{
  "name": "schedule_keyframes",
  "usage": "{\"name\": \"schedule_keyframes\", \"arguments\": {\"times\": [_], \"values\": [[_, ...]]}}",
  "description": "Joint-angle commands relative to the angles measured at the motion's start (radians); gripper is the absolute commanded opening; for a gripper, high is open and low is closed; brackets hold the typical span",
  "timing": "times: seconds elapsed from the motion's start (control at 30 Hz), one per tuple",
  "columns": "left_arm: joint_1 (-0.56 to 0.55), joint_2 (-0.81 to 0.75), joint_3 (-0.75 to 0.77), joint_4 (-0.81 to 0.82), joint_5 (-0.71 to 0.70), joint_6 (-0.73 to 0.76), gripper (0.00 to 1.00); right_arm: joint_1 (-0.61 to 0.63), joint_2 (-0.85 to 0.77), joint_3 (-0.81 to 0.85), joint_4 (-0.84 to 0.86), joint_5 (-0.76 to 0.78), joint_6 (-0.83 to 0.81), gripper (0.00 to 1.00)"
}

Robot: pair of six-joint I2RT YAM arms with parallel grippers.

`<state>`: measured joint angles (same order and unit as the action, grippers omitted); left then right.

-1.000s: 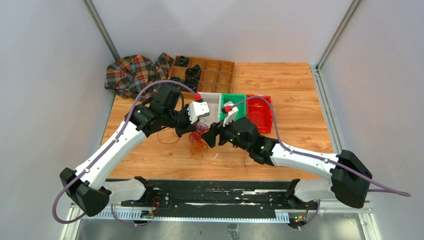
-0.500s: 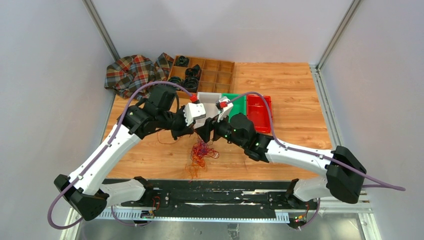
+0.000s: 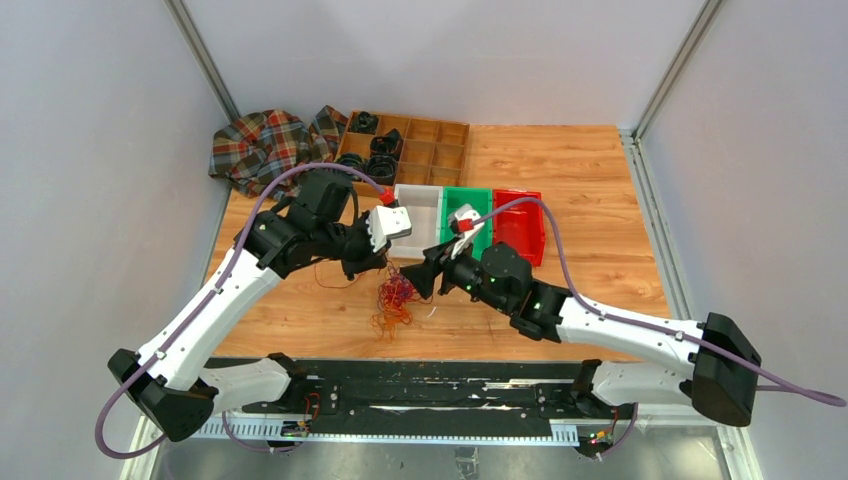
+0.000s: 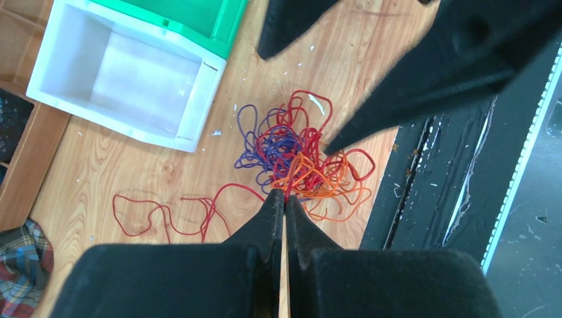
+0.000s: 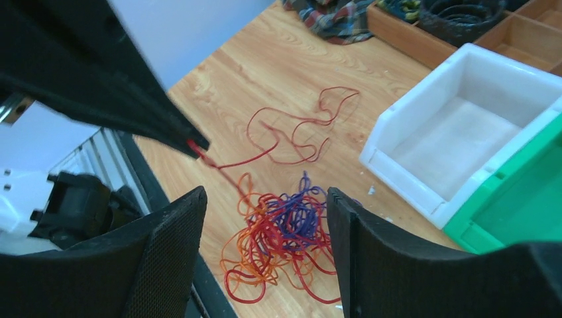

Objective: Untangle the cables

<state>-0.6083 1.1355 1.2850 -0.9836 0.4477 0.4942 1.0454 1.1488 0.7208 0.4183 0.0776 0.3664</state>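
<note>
Wooden worktop [image 3: 580, 200] carried both arms, each bent at the elbow and reaching inward, so that their tools nearly met at its front middle. At the back stood a compartment tray [image 3: 435, 145] with black coiled rings [image 3: 383, 150] in its left cells. Nearer sat a white bin [image 3: 418, 192], a green bin [image 3: 468, 195] and a red bin [image 3: 522, 215] side by side. The left tool [image 4: 283, 196] was pinched tight on a red cable [image 5: 207, 159] running down to the tangled cables [image 3: 395, 298] on the worktop. The right tool [image 5: 265, 199] was held open, nearly level, well above that heap.
</note>
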Motion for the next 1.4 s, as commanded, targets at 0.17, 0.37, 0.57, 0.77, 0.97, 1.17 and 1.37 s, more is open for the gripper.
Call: {"name": "schedule_keyframes", "arguments": {"times": [0.17, 0.37, 0.57, 0.77, 0.97, 1.17, 1.37], "values": [[-0.01, -0.004, 0.051, 0.002, 0.006, -0.021, 0.01, 0.087, 0.093, 0.106, -0.047, 0.078, -0.119, 0.67], [-0.013, -0.01, 0.064, -0.006, 0.018, -0.028, 0.01, 0.087, 0.165, 0.165, -0.005, 0.177, -0.14, 0.65], [-0.015, 0.0, 0.098, -0.056, 0.042, -0.021, 0.01, 0.087, 0.242, 0.194, 0.051, 0.271, -0.178, 0.55], [-0.015, 0.002, 0.157, -0.113, 0.087, -0.022, 0.01, 0.087, 0.303, 0.176, 0.131, 0.294, -0.199, 0.5], [-0.015, 0.009, 0.286, -0.167, 0.123, -0.044, 0.0, 0.083, 0.362, 0.138, 0.142, 0.299, -0.182, 0.4], [-0.015, -0.005, 0.383, -0.196, 0.085, -0.032, 0.0, 0.067, 0.37, 0.053, 0.167, 0.308, -0.136, 0.34], [-0.015, -0.006, 0.468, -0.216, 0.018, 0.001, 0.0, 0.065, 0.365, -0.049, 0.187, 0.327, -0.078, 0.29]]}}
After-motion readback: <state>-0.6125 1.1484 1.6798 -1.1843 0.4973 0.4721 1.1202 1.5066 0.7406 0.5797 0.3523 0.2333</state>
